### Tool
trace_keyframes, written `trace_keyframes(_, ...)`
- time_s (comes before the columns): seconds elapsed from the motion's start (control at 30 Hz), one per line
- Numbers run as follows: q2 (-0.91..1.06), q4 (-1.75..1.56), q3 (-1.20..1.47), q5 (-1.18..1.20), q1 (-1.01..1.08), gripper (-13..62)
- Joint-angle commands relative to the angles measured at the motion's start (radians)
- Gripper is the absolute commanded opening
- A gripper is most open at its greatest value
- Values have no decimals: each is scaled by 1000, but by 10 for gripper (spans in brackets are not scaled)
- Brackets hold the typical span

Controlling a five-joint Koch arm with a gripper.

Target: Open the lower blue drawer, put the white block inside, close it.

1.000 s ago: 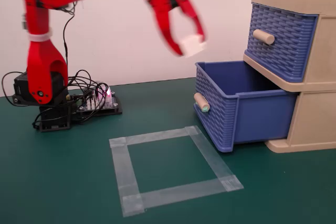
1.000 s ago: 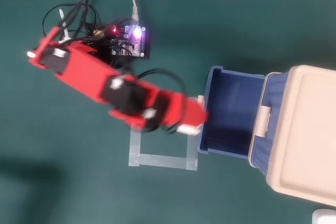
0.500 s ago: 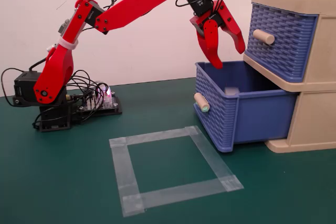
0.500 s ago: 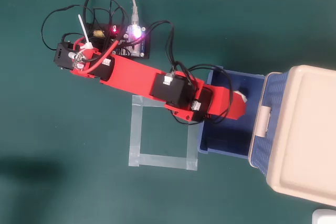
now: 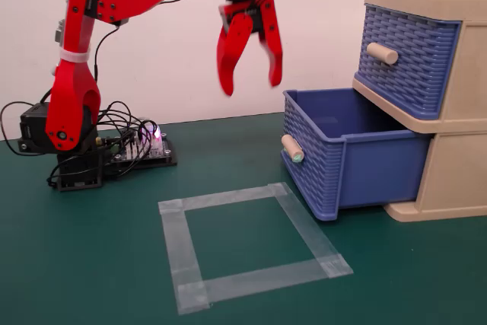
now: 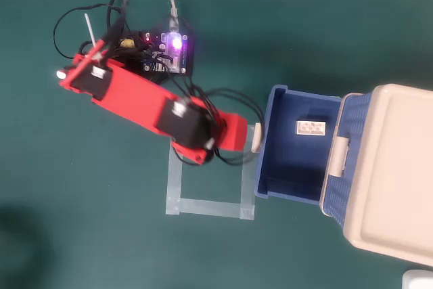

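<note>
The lower blue drawer (image 5: 358, 154) (image 6: 270, 167) stands pulled out of the beige cabinet (image 5: 456, 165) (image 6: 389, 174). Its beige knob (image 5: 292, 148) (image 6: 256, 138) has teal ends. The white block (image 6: 310, 127) lies on the drawer's floor in the overhead view; the fixed view hides it behind the drawer wall. My red gripper (image 5: 251, 85) hangs open and empty, high in the air to the left of the drawer. In the overhead view the gripper (image 6: 230, 137) is above the tape square's corner, beside the knob.
The upper blue drawer (image 5: 407, 55) is shut. A square of clear tape (image 5: 251, 245) (image 6: 210, 177) marks the green mat in front of the drawer. The arm's base (image 5: 72, 150) and a lit circuit board (image 5: 144, 146) (image 6: 169, 52) with cables sit at the back left.
The gripper carried the block over the drawer, let it go inside, then drew back left, empty. The block now rests in the drawer.
</note>
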Motion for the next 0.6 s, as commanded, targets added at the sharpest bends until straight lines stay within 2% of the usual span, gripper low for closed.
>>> trace_keyframes(0.0,-21,0,-8,-18,-5,337)
trace_keyframes(0.17,-161,-123,-41,-8,-9,337)
trace_keyframes(0.57,-511,-853,-407,5,-71,336)
